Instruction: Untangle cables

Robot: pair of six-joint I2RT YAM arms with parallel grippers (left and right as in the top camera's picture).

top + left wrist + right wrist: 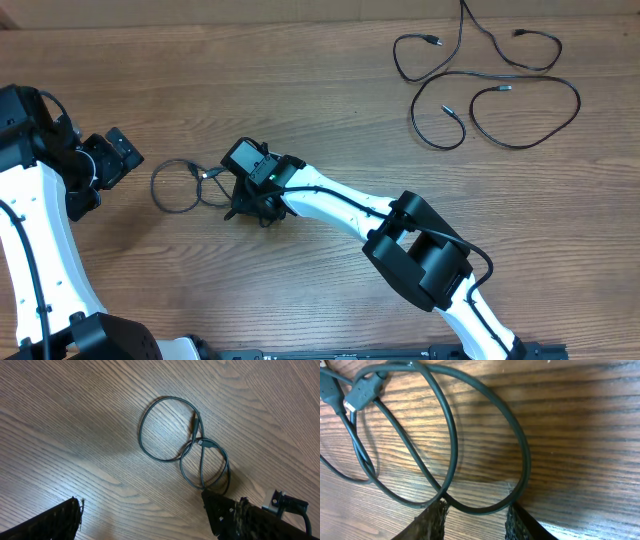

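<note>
A thin black cable [178, 186] lies looped in a figure eight on the wooden table, with its plugs [196, 420] at the crossing. My right gripper [248, 208] is down at the right end of this cable. In the right wrist view its fingers [434, 522] stand a little apart, and the bottom of one cable loop [524, 460] runs between the tips of the right gripper [476, 510], with a second strand crossing at the left tip. My left gripper [105, 178] hovers left of the cable, wide open and empty [141, 500]. More cables [490, 85] lie spread at the far right.
The right arm [420, 250] stretches diagonally from the front right across the table's middle. The left arm [40, 230] stands along the left edge. Bare wood table [330, 110] lies between the two cable groups.
</note>
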